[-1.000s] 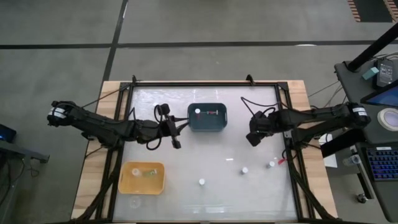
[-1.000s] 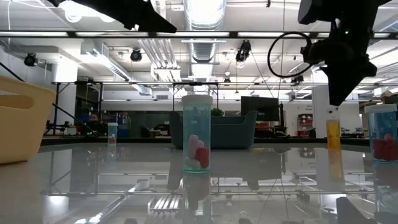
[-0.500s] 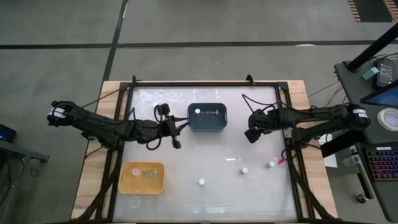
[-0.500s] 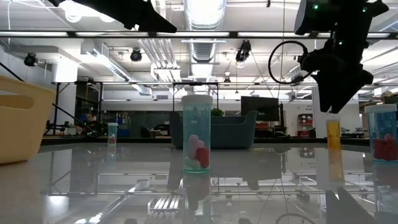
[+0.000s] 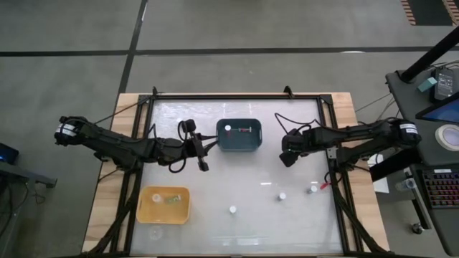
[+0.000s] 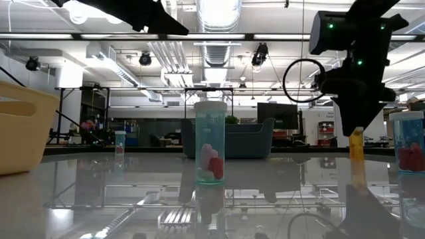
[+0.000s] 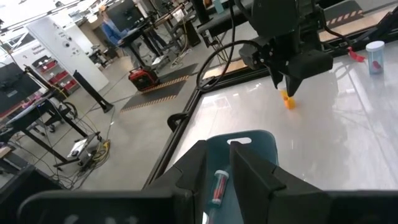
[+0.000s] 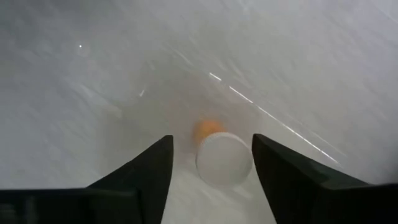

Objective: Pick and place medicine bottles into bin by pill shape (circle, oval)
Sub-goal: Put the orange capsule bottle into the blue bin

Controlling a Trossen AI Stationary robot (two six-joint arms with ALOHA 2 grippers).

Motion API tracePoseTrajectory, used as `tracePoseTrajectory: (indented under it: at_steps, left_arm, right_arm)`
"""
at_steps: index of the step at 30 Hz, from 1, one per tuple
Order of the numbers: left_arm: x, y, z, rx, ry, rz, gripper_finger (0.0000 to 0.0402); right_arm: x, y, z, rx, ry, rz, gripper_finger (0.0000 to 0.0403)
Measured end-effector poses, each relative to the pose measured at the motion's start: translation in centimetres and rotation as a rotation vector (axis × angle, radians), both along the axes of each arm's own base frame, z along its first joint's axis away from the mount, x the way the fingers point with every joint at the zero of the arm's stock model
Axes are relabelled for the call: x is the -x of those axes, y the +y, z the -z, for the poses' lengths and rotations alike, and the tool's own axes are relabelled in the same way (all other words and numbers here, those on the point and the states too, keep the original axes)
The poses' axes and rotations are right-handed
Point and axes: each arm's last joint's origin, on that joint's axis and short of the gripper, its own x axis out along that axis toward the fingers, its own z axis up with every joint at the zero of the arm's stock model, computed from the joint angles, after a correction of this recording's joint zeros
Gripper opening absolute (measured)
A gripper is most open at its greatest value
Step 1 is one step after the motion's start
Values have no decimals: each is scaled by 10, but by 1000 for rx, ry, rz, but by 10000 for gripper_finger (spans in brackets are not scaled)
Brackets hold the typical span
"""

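My right gripper (image 5: 287, 155) points down over an orange-bodied, white-capped medicine bottle (image 8: 224, 159) standing upright on the table. Its open fingers stand on either side of the cap. The low view shows this gripper (image 6: 355, 123) just above the bottle (image 6: 356, 143). My left gripper (image 5: 203, 154) waits beside the dark teal bin (image 5: 239, 140), its fingers a narrow gap apart and holding nothing. More medicine bottles stand on the near half of the table (image 5: 282, 196), (image 5: 233, 209), (image 5: 313, 189).
The teal bin holds a white-capped bottle (image 5: 228, 129) and another lying flat (image 7: 217, 185). A yellow bin (image 5: 147, 208) sits at the near left with a bottle inside. Open tabletop lies between the bins and the loose bottles. A black frame edges the table.
My right gripper has come down toward the orange bottle, drifting slightly toward the table's left. My left arm has kept still.
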Motion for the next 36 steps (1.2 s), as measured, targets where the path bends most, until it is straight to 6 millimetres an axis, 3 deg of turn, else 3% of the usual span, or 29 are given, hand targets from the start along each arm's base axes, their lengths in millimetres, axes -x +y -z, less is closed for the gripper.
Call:
tracePoseTrajectory:
  at_steps: [11,21,29,36]
  left_arm:
    - [0,0,0,0,0,0,53]
    - [1,-1,0,65,-33,-7,54]
    - [13,-3,0,204,-79,135,53]
    - [43,2,-9,211,-162,164,53]
  right_arm:
    - [0,0,0,0,-4,1,120]
    - [-1,0,-3,-11,-7,2,117]
    - [-12,0,-36,-12,-33,-39,114]
    - [-26,3,-79,-1,-137,-75,115]
